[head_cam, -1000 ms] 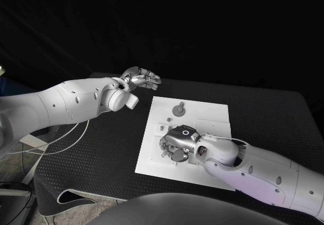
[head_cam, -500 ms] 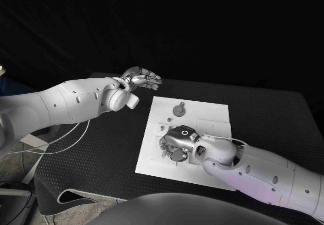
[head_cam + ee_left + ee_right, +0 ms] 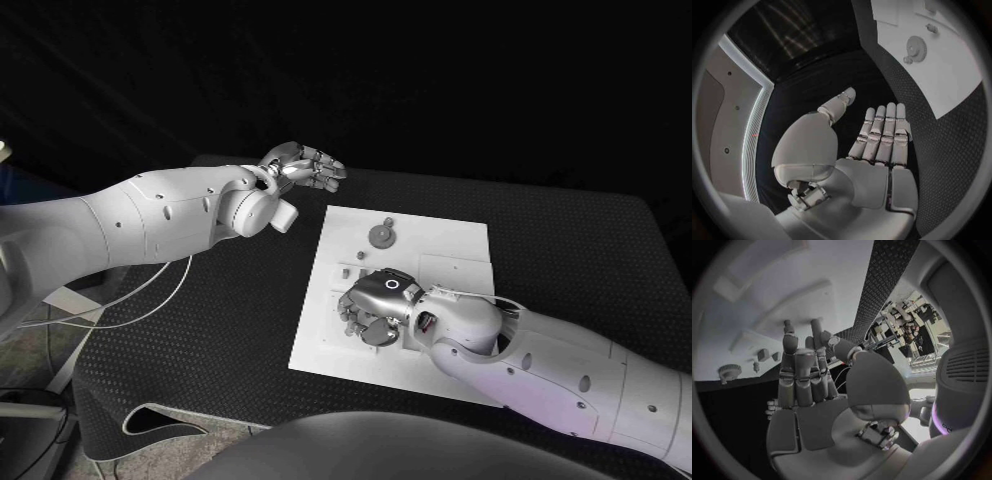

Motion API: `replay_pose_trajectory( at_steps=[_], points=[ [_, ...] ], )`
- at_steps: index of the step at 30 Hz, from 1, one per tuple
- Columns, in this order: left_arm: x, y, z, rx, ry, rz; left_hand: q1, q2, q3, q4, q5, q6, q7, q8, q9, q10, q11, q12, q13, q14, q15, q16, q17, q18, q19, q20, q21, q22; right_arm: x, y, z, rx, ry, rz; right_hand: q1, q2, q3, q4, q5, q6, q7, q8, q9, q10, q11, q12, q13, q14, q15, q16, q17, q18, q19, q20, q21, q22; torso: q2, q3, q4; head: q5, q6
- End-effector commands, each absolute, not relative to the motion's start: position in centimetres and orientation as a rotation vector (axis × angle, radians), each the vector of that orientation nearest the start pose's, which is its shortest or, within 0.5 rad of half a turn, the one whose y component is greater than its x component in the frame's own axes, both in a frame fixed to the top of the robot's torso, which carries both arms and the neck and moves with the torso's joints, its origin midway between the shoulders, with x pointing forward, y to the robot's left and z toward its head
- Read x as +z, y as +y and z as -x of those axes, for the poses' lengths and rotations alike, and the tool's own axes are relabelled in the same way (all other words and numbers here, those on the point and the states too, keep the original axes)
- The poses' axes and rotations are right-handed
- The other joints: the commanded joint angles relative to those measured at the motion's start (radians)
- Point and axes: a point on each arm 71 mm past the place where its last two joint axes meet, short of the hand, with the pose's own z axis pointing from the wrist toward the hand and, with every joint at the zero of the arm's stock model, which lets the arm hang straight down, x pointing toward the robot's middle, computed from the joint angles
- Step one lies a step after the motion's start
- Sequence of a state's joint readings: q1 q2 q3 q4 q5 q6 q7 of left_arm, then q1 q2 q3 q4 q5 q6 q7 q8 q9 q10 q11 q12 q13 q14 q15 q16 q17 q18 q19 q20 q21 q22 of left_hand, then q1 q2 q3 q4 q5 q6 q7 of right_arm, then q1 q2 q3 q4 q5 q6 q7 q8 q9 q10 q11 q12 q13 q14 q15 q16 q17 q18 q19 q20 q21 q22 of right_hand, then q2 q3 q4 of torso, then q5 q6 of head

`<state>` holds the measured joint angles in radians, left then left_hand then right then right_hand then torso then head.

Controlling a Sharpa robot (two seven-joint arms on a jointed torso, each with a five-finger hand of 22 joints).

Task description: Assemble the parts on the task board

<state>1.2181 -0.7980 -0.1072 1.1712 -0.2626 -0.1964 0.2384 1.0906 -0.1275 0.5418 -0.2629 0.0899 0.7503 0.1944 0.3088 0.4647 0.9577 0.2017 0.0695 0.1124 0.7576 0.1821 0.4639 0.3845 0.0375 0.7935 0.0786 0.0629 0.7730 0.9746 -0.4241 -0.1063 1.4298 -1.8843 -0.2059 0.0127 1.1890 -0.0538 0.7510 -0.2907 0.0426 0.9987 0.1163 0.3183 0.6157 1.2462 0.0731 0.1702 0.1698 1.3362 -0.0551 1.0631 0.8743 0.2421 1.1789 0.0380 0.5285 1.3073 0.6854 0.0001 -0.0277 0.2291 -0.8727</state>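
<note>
Head view: white board (image 3: 433,262) lies mid-bench (image 3: 577,240). Right hand (image 3: 378,305) sits low over the board's near-left part, fingers (image 3: 352,318) pointing down at the board beside the thumb just under the palm edge. A gear (image 3: 381,235) with a small peg just beyond it lies on the board's far part, well apart from the right hand. Left hand (image 3: 303,166) hovers off the board past its far-left corner, over the bench, fingers curled loosely inward, nothing seen in them. A white cable (image 3: 144,300) runs over the bench's left side.

Left wrist view: left hand (image 3: 873,150) with fingers (image 3: 886,125) straight, side by side, thumb out to the side, nothing held. Board (image 3: 942,65) well apart from the fingertips; gear (image 3: 916,47) on it.

Right wrist view: right hand (image 3: 811,390) with fingers (image 3: 795,365) extended toward the board (image 3: 773,305), thumb alongside, a small grey part held between them. Gear (image 3: 729,371) lies off to one side of the fingers, not touching. Small fixtures (image 3: 766,355) sit on the board near the fingertips.
</note>
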Motion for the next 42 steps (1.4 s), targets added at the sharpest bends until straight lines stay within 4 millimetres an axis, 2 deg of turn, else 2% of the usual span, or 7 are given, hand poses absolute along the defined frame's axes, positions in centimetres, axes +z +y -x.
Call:
replay_pose_trajectory(
  at_steps=[1,24,42],
  points=[
    [-21.61,29.08,-53.64,-1.171,1.608,0.948,0.005,0.001,-0.005,0.0,-0.003,-0.008,0.025,0.005,-0.002,0.001,0.003,0.001,-0.001,0.004,0.001,-0.007,0.002,0.008,-0.001,0.005,0.007,-0.001,-30.21,-0.11,-38.15,0.935,1.716,0.844,-0.003,0.011,0.005,-0.001,0.006,0.008,0.0,0.006,0.001,0.072,-0.029,0.002,0.009,-0.008,-0.013,0.005,-0.001,0.02,0.0,-0.006,0.005,0.025,0.0,-0.0001,-0.0005,-0.001,0.0],
    [-21.61,29.15,-53.62,-1.17,1.609,0.949,0.005,0.002,-0.005,0.001,-0.003,-0.009,0.025,0.005,-0.002,0.001,0.004,0.001,-0.003,0.004,0.001,-0.008,0.003,0.008,-0.002,0.005,0.007,-0.002,-30.62,-0.04,-38.18,0.933,1.731,0.84,-0.004,0.012,0.005,-0.001,0.006,0.007,0.0,0.006,0.004,0.072,-0.03,0.001,0.012,-0.009,-0.013,0.008,-0.003,0.02,-0.002,-0.006,0.008,0.024,0.0,-0.0009,-0.0002,-0.002,0.0],
    [-21.62,29.33,-53.63,-1.166,1.607,0.95,0.005,0.002,-0.005,0.0,-0.003,-0.009,0.025,0.006,-0.002,0.001,0.004,0.001,-0.004,0.004,0.001,-0.009,0.004,0.008,-0.002,0.005,0.007,-0.003,-30.97,-0.08,-37.49,0.956,1.752,0.834,-0.005,0.013,0.005,-0.002,0.006,0.007,0.0,0.007,0.006,0.072,-0.03,0.0,0.015,-0.01,-0.013,0.01,-0.005,0.02,-0.003,-0.006,0.01,0.024,0.0,0.0,0.001,-0.001,0.0]
  ],
)
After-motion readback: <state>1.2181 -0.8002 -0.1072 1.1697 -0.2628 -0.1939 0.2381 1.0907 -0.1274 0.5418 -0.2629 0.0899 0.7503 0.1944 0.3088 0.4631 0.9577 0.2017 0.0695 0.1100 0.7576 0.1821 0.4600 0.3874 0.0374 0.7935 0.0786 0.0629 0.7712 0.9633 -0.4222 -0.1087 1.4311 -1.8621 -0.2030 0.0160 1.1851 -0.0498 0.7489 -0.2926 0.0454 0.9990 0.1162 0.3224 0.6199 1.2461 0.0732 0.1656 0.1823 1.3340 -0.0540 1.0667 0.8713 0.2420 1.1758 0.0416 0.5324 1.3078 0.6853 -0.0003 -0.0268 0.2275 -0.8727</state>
